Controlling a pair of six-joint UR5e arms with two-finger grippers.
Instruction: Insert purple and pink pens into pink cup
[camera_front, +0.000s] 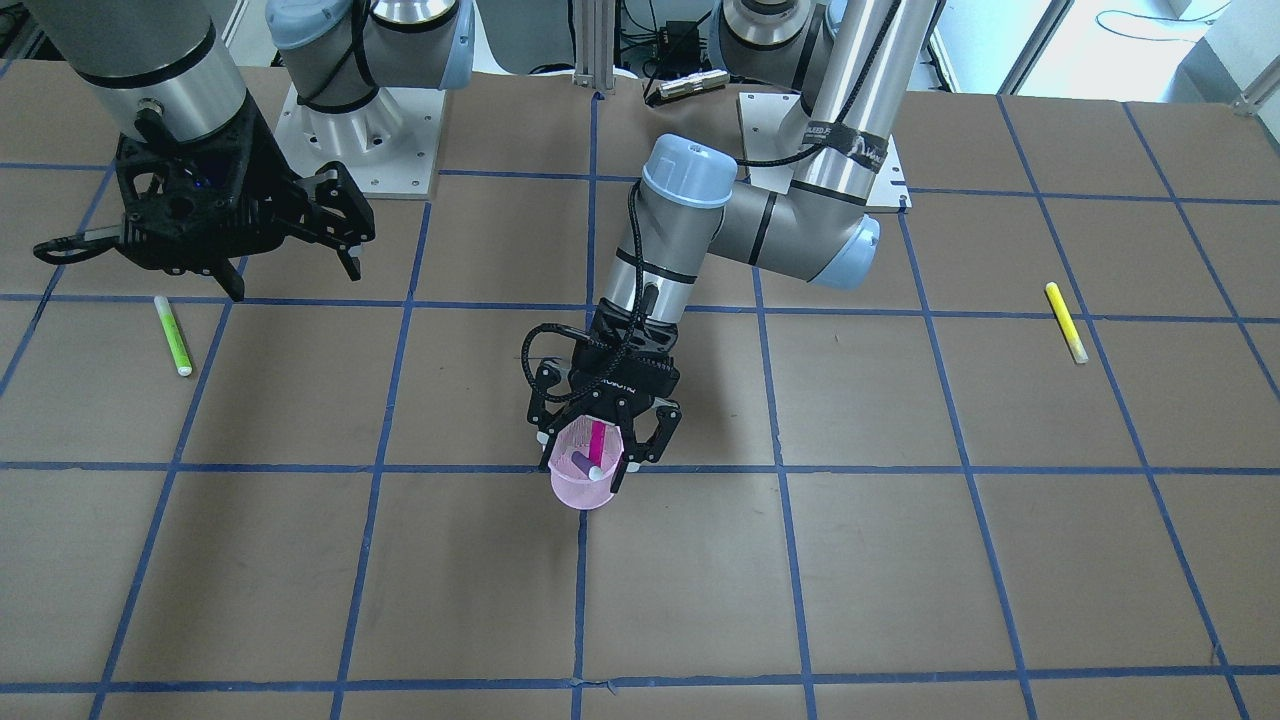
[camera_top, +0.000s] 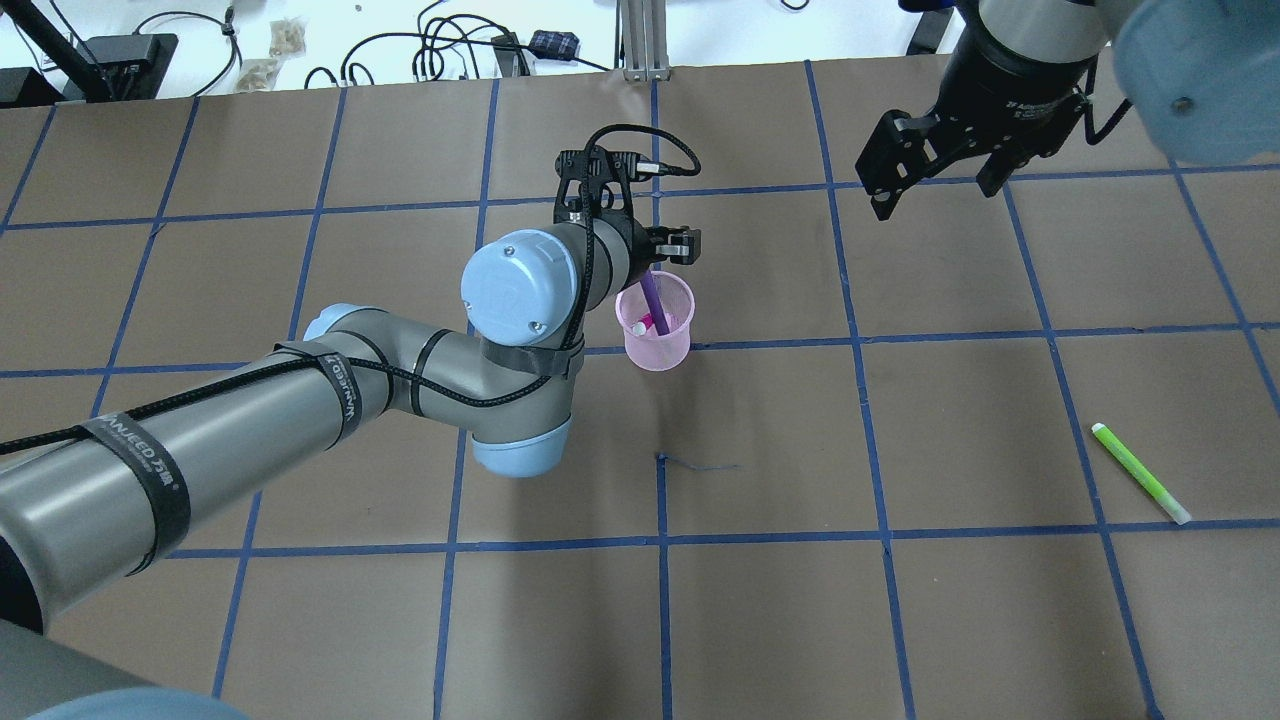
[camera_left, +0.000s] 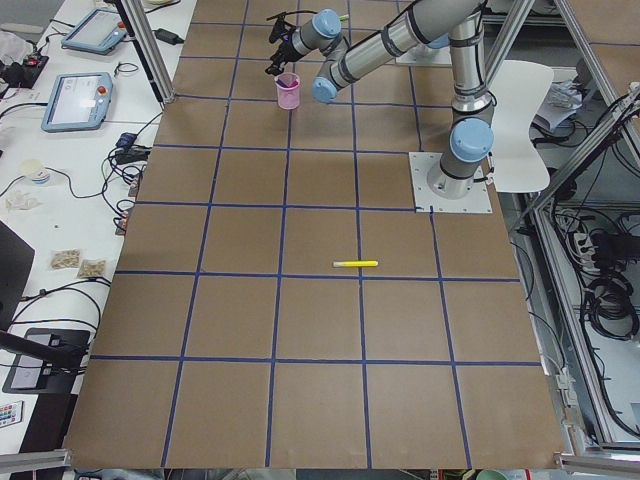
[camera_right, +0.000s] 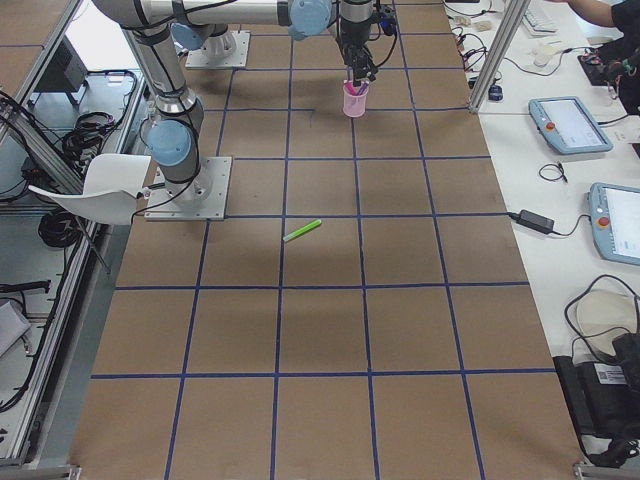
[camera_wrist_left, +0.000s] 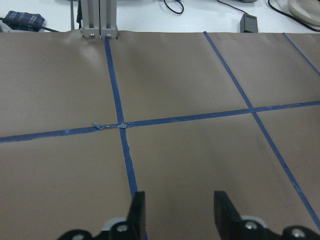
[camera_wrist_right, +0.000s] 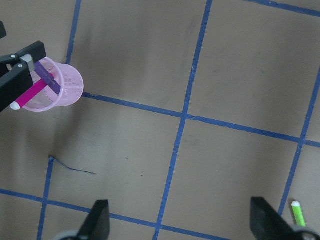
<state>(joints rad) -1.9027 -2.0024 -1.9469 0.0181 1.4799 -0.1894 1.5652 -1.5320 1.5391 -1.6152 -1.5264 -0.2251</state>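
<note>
The pink mesh cup (camera_front: 583, 488) stands upright near the table's middle; it also shows in the overhead view (camera_top: 657, 345) and the right wrist view (camera_wrist_right: 67, 92). The pink pen (camera_front: 597, 438) and the purple pen (camera_top: 652, 293) both stand tilted inside it. My left gripper (camera_front: 598, 448) is directly over the cup's mouth, jaws apart on either side of it, and the left wrist view (camera_wrist_left: 179, 212) shows nothing between them. My right gripper (camera_top: 938, 195) is open and empty, raised, well away from the cup.
A green highlighter (camera_top: 1140, 487) lies on the table on my right side, also in the front view (camera_front: 172, 335). A yellow highlighter (camera_front: 1066, 322) lies on my left side. Blue tape lines grid the brown table.
</note>
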